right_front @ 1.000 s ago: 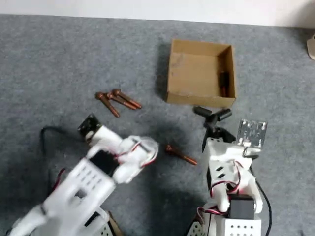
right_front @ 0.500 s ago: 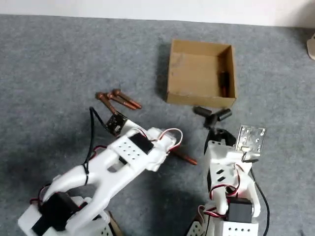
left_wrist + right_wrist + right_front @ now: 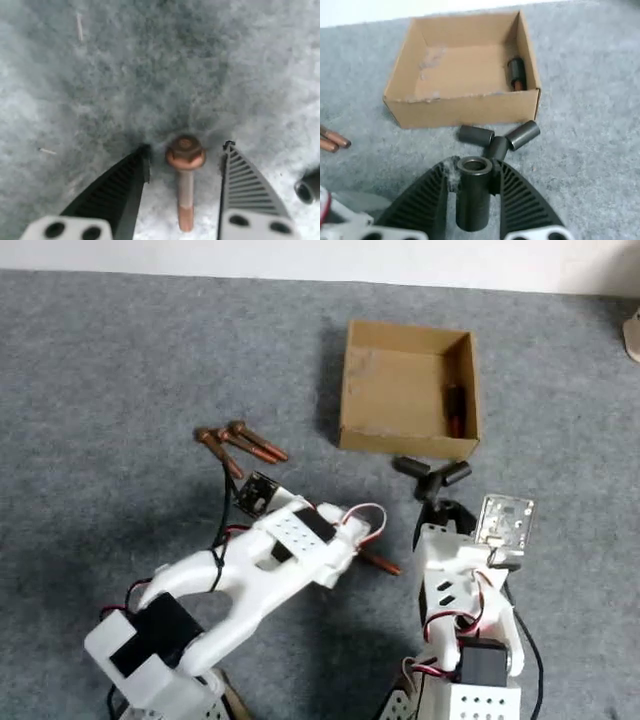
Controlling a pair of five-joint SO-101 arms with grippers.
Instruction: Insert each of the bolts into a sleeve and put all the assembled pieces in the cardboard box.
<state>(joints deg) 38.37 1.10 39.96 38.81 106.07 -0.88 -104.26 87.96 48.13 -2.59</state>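
The left gripper stands part open astride the copper bolt lying on the grey carpet low in mid-frame, and I reckon closing so near the head could tip or roll the shank, spoiling its line-up with the black sleeve clamped in the right gripper.

Table: grey felt-like cloth, matt, rough nap. Bolt at left tool: copper-toned metal, smooth, dull sheen. Sleeve clamped in right tool: black, smooth, satin finish. Inner faces of both tools: black ribbed plastic. Cardboard box: brown, matt, floor scuffed pale.
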